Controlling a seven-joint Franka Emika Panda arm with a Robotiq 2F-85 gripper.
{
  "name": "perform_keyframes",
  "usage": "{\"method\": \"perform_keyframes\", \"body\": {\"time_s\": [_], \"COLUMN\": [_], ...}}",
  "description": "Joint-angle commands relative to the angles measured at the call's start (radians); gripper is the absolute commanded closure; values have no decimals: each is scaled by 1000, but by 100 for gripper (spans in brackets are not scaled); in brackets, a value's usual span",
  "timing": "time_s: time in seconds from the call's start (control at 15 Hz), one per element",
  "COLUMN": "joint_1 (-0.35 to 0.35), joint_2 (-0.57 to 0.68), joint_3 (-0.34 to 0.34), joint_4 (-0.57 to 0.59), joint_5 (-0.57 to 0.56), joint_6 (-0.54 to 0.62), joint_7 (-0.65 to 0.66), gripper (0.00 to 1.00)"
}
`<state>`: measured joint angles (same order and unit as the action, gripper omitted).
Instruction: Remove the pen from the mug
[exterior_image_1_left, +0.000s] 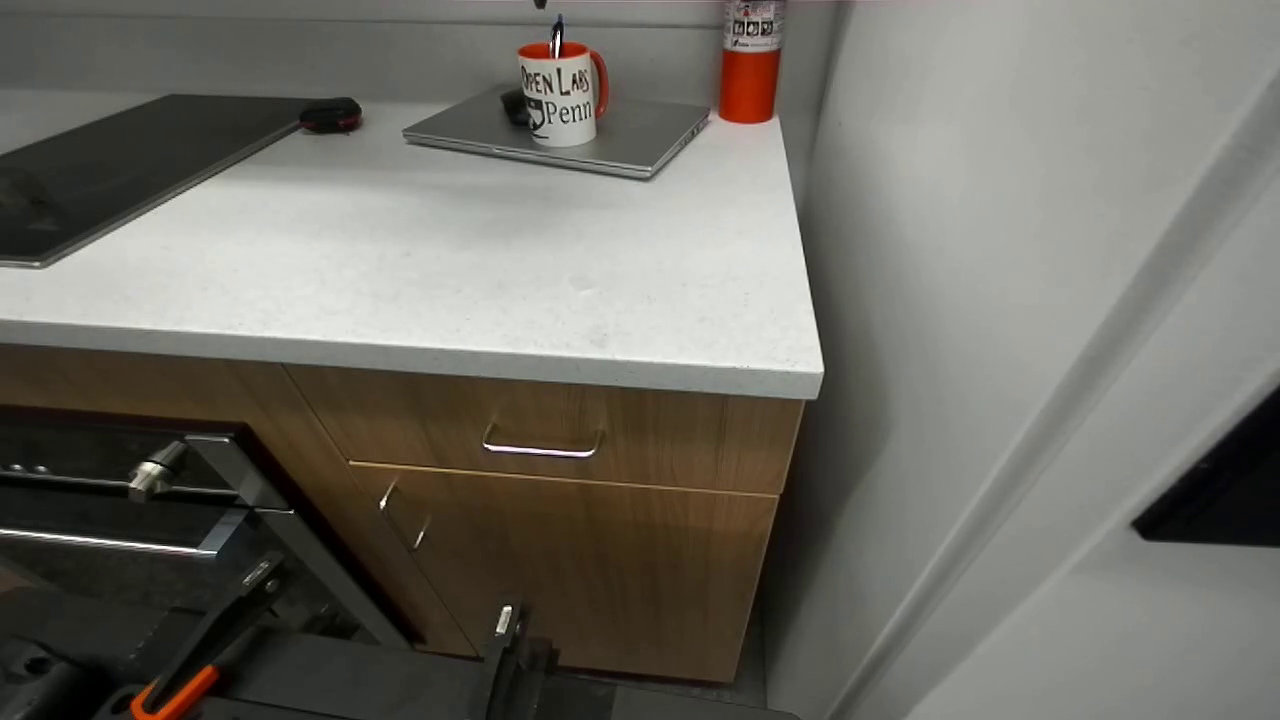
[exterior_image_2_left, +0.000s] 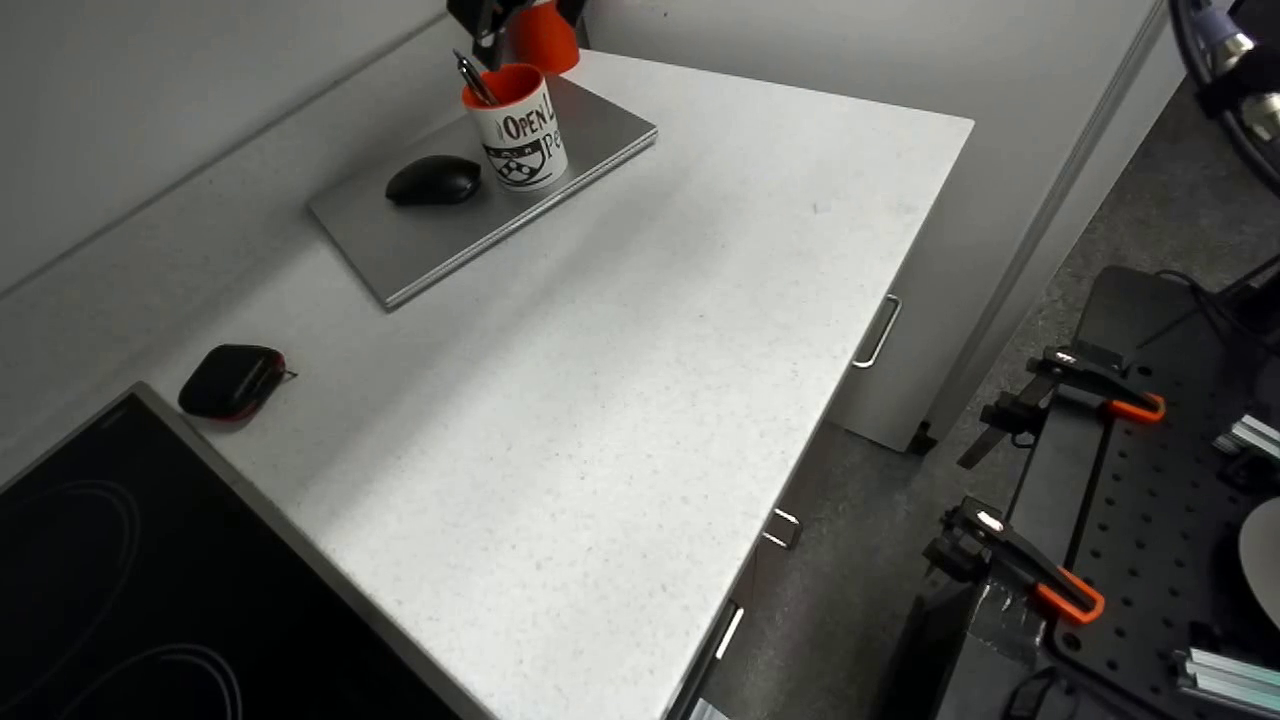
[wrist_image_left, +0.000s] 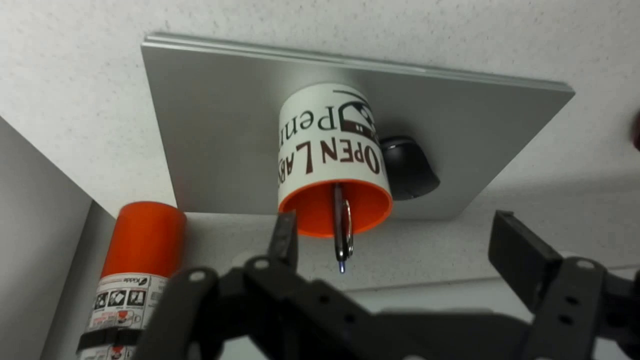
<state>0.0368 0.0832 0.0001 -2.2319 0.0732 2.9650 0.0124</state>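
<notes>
In an exterior view, the pen (exterior_image_1_left: 557, 40) is in the mug (exterior_image_1_left: 562, 105). In an exterior view, mug and mouse (exterior_image_2_left: 433, 181) share the laptop (exterior_image_2_left: 400, 250) (the pen tilted). In the wrist view, the gripper (wrist_image_left: 396, 237) has its fingers wide apart.

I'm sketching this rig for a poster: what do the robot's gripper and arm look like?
The gripper is black, with jointed links, round grey bolt heads and two blocky dark fingers. No lettering is readable on it. The arm itself I cannot make out for certain.
</notes>
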Motion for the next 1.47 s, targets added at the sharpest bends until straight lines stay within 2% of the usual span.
{"method": "perform_keyframes", "body": {"time_s": [0.0,0.33,0.4,0.67,0.73,0.8,0.87,1.4], "joint_1": [-10,-10,-9,-9,19,24,0,-3], "joint_2": [127,248,179,193,203,215,223,291], "joint_3": [16,7,7,7,-31,-38,-10,0], "joint_4": [153,326,236,244,245,252,257,312], "joint_5": [24,8,-6,-8,-35,-44,-26,-28], "joint_6": [49,31,24,23,34,34,37,48], "joint_7": [16,40,23,23,44,47,27,13], "gripper": [0,0,0,0,0,0,0,0]}}
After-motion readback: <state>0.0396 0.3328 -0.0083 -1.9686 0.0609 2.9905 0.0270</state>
